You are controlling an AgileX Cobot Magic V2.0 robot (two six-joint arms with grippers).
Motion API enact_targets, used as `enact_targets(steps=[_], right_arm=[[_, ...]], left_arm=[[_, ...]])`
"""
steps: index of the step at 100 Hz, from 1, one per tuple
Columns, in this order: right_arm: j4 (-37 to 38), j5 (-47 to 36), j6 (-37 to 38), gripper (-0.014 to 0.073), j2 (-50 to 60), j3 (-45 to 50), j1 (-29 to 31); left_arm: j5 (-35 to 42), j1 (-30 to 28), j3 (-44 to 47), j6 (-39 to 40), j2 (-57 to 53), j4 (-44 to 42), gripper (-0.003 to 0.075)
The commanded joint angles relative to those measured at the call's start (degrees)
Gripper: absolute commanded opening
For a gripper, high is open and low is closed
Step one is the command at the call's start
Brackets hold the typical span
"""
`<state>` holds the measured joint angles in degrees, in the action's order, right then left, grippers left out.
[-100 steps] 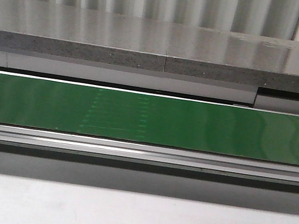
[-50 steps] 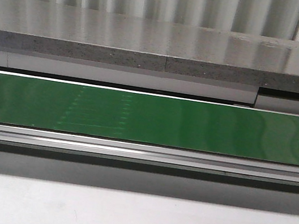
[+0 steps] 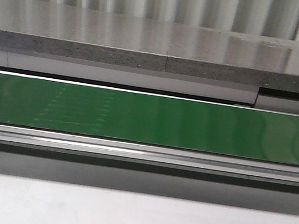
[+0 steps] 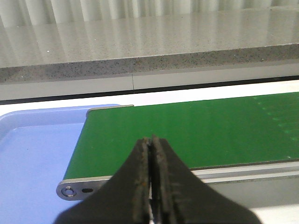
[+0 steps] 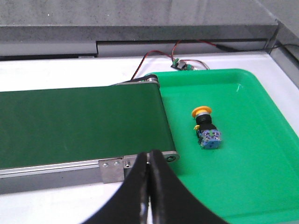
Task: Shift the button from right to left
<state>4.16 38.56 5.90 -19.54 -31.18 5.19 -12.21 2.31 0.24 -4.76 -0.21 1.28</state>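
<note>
Front view shows only the green conveyor belt [image 3: 193, 126] running across the frame, a grey stone-like ledge [image 3: 149, 43] behind it, and the pale tabletop [image 3: 131, 218] in front. Neither arm nor the button appears here. A faint band of lighter dotted marks [image 3: 75, 108] lies on the belt, left of centre.

Left wrist view shows what the front camera misses: the belt's end with its metal roller bracket [image 4: 77, 189], and a light blue tray [image 4: 32, 154] sitting just beside and below that end. The left gripper [image 4: 150, 186] has its two dark fingers pressed together with nothing between them, hovering in front of the belt's edge.

Right wrist view alone shows the button [image 5: 206, 127]. It lies on its side in a green tray [image 5: 252, 186] at the other end of the belt, its yellow-orange cap pointing away from the camera and the blue and clear block nearer. It is apart from the belt's end and from the tray walls. The right gripper [image 5: 149, 186] is likewise closed flat and empty, near the belt's metal side rail [image 5: 70, 168], well apart from the button. Red and black wires [image 5: 163, 58] run to a small board beyond the tray.

Compared with a second ago, the dotted band on the belt has shifted leftward in the front view; all else looks unchanged.
</note>
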Motion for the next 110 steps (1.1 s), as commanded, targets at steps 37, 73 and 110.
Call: enact_targets(steps=[37, 73, 110], right_arm=[[-0.9, 5.8, 0.1, 0.0066, -22.1, -13.3, 0.3], [-0.9, 10.5, 0.1, 0.0542, -36.4, -20.3, 0.4], [0.7, 9.4, 0.1, 0.0542, -50.8, -27.6, 13.4]], left_arm=[[4.3, -0.1, 2.2, 0.5, -1.9, 0.2, -0.0020], [4.3, -0.1, 2.2, 0.5, -1.9, 0.2, -0.0020], [4.3, -0.1, 2.2, 0.5, -1.9, 0.2, -0.0020]])
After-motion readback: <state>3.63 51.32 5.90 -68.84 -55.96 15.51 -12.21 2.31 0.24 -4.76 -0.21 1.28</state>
